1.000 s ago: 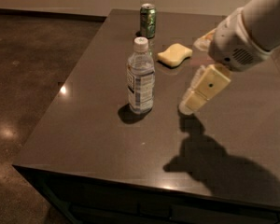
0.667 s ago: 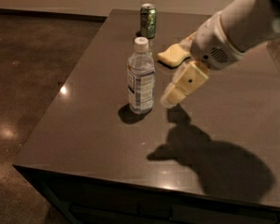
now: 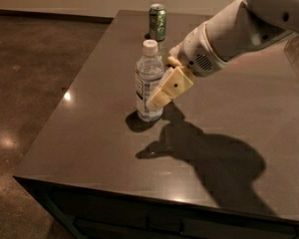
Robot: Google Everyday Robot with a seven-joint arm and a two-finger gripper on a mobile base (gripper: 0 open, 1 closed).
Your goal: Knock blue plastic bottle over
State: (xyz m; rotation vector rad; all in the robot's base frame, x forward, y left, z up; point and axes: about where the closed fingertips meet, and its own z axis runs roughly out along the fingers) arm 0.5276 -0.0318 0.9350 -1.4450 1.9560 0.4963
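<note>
The blue plastic bottle is clear with a white cap and a blue-and-white label. It stands upright on the dark table, left of the middle. My gripper reaches in from the right on a white arm, its cream fingers pointing down and left. It is right against the bottle's right side at label height.
A green soda can stands upright behind the bottle near the table's far edge. The table's left edge runs well to the left of the bottle, with brown floor beyond. The arm's shadow falls on the table in front and to the right.
My gripper has moved left across the table, from well to the right of the bottle to right against its side. It now hides the yellow sponge. The bottle still stands upright.
</note>
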